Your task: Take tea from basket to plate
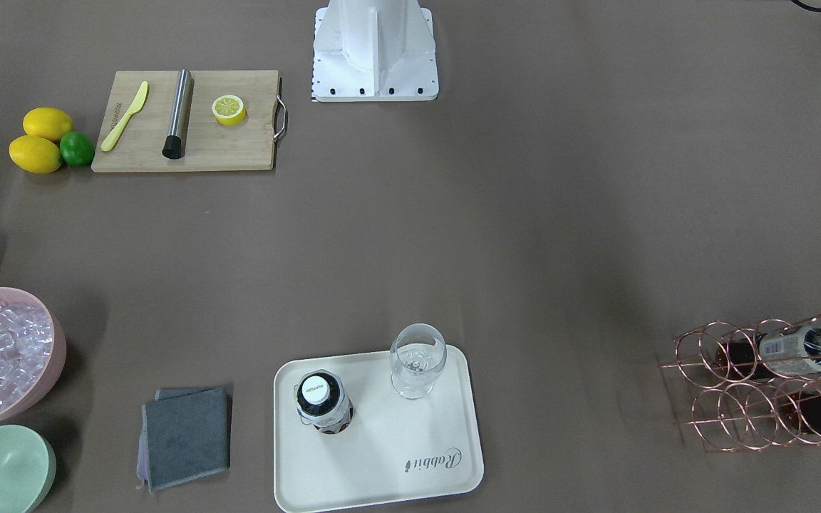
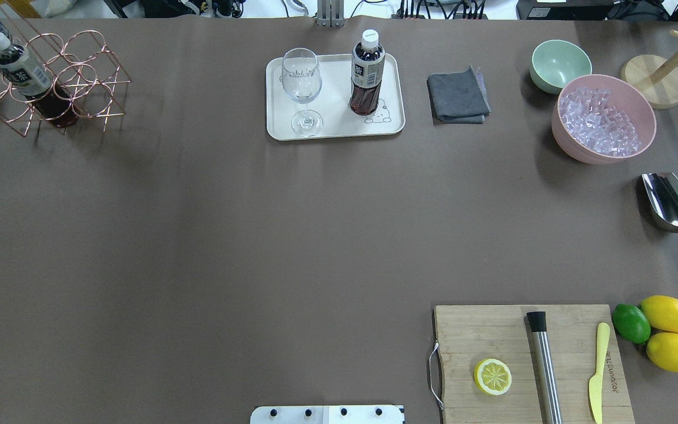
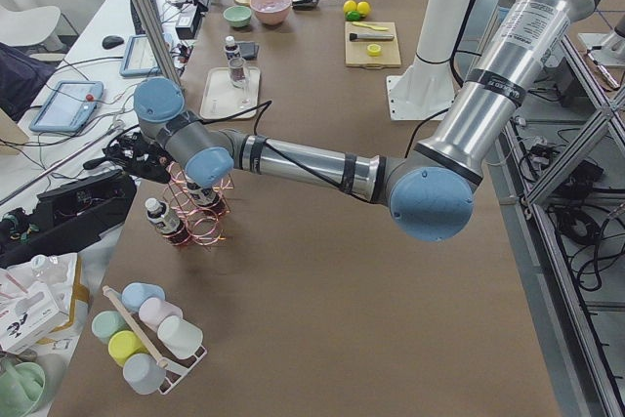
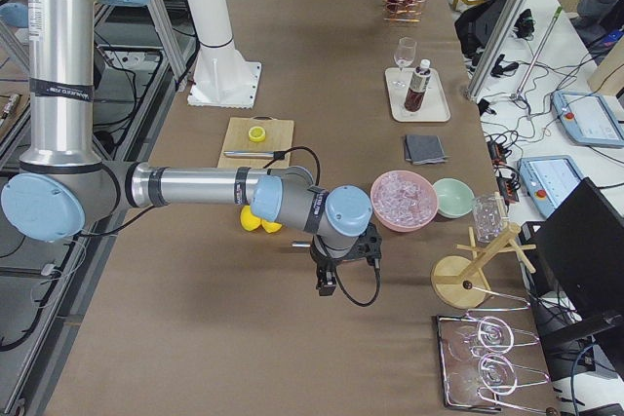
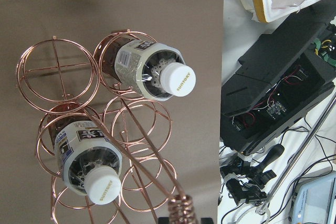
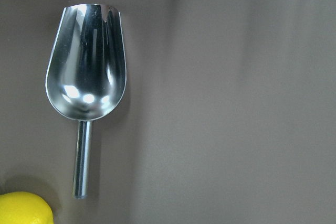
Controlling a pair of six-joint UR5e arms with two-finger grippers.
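One tea bottle [image 2: 366, 73] stands upright on the cream plate [image 2: 386, 126], also seen from across the table as tea bottle [image 1: 323, 400] on plate [image 1: 382, 456]. Two more tea bottles [image 5: 155, 72] [image 5: 89, 161] sit in the copper wire basket [image 2: 80, 76] at the table's far left corner. The left wrist view looks straight down on that basket and its coiled handle [image 5: 184, 205]; my fingertips show at the bottom edge. My left gripper [image 3: 122, 158] hangs over the basket [image 3: 200, 212]; it is nearly closed, most likely on the handle. My right gripper [image 4: 336, 275] hovers above the metal scoop; its state cannot be told.
A wine glass [image 2: 302, 82] shares the plate. A grey cloth [image 2: 458, 96], a mint bowl [image 2: 557, 62] and a pink bowl of ice [image 2: 604, 118] lie to its right. The scoop [image 6: 86, 72], lemons [image 2: 668, 333] and a cutting board [image 2: 492, 335] fill the right side.
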